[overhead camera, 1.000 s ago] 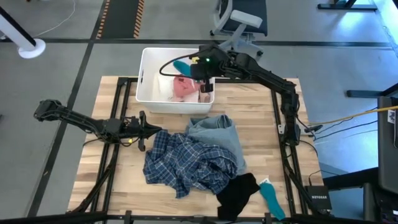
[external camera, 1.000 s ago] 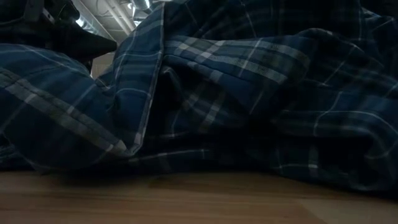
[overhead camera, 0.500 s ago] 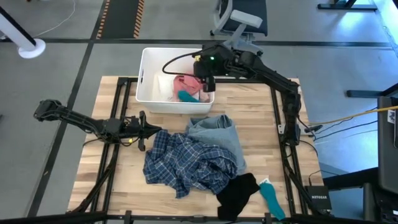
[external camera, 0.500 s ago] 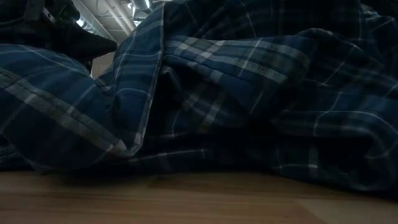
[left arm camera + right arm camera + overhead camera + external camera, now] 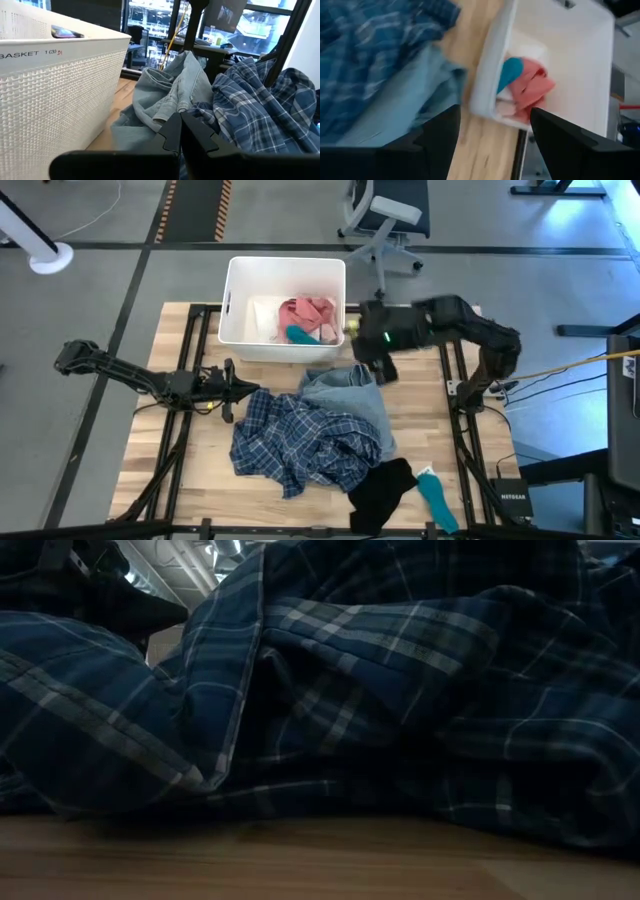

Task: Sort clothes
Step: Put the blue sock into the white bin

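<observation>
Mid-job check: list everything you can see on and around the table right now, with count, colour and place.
bin: one, white, far edge of the table.
pink item: one, pink, inside the bin.
teal item: one, teal, in the bin beside the pink one.
white item: one, white, in the bin.
denim piece: one, light blue, table centre, near the bin.
plaid shirt: one, navy-white, heaped beside the denim.
black item: one, black, near edge.
teal sock: one, teal, beside the black item.
office chair: one, on the floor beyond the table.
left gripper: shut, at the shirt's edge.
right gripper: open, empty, over the denim.
</observation>
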